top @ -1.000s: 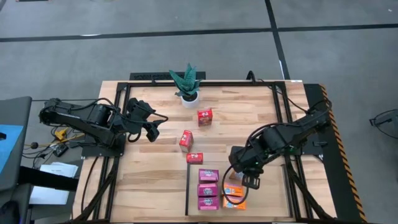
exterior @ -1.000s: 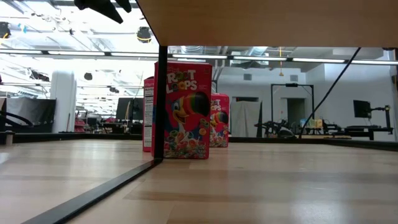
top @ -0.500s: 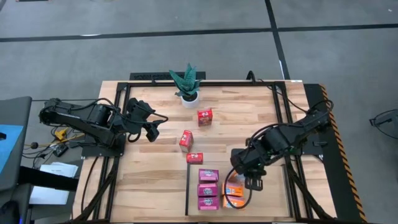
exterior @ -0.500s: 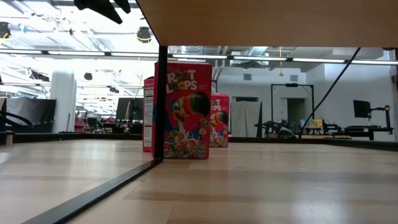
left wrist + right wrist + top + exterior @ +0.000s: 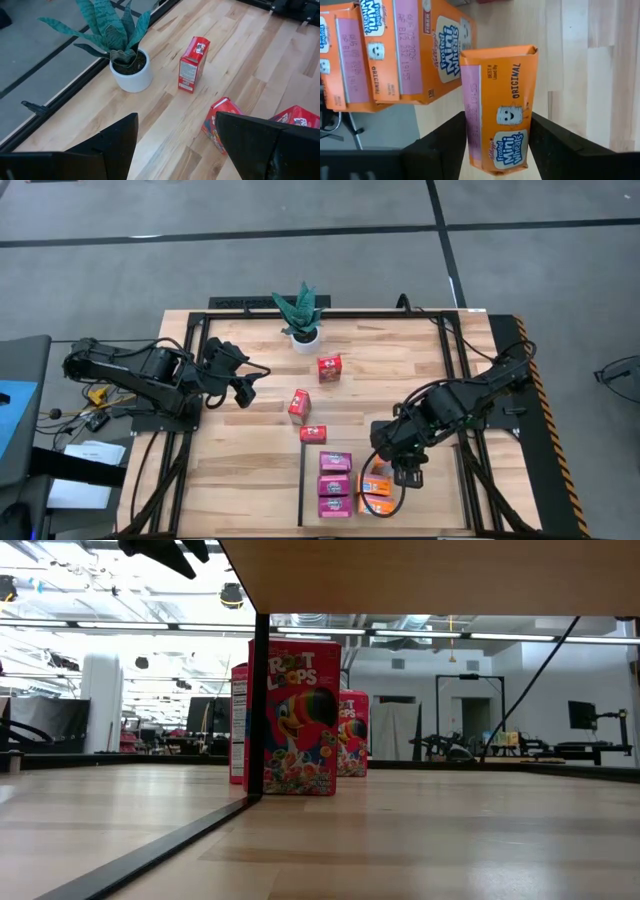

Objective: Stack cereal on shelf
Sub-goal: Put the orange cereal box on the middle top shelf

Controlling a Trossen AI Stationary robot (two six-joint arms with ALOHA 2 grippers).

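My right gripper [image 5: 403, 472] is over the shelf [image 5: 430, 500], near the table's near edge, closing on an orange cereal box [image 5: 500, 110]. Two other orange boxes [image 5: 377, 504] lie beside it, and three purple boxes [image 5: 334, 484] lie in a row next to them. Three red boxes [image 5: 329, 367] [image 5: 298, 405] [image 5: 313, 434] stand on the tabletop; the low view shows them upright on their bottom ends [image 5: 300, 715]. My left gripper [image 5: 243, 388] waits open at the table's left, apart from everything. My right gripper has the orange box between its two part-open fingers [image 5: 440, 145], one on each of the box's long sides [image 5: 470, 135]. The fingers lie along the box, whose flap end [image 5: 499, 51] points away from the wrist. Whether the box rests on the shelf does not show.
A potted green plant [image 5: 300, 315] stands at the table's far edge. A thin black strip [image 5: 302, 480] marks the shelf's left border. Black frame rails run along the table's left and right sides. Bare wood lies on the shelf to the right of the orange boxes.
My right gripper has moved a short way toward the table's near edge and opened its fingers wider, then kept still. The left arm and the other boxes have not moved.
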